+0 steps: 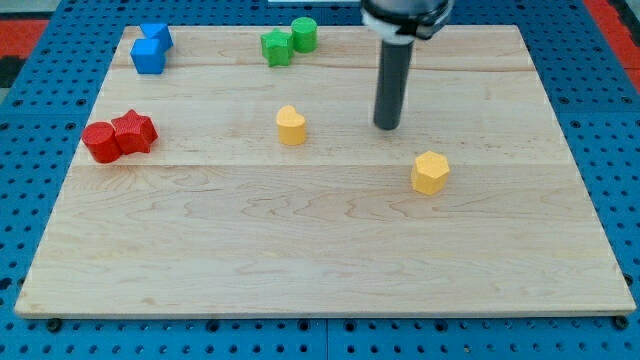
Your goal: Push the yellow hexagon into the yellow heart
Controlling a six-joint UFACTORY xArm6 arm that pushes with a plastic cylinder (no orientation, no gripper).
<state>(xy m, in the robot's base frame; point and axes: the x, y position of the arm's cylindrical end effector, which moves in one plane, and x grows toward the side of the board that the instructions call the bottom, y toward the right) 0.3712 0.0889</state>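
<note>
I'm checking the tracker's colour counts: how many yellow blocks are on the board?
2: the yellow heart left of my tip, and the yellow hexagon below and right of it. None seems hidden.

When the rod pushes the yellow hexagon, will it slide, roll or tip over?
The yellow hexagon looks squat, resting on a flat face, so it should probably slide rather than roll or tip. The wooden board seems smooth, which favours sliding. An off-centre push from my tip may turn it, as its sides are angled.
</note>
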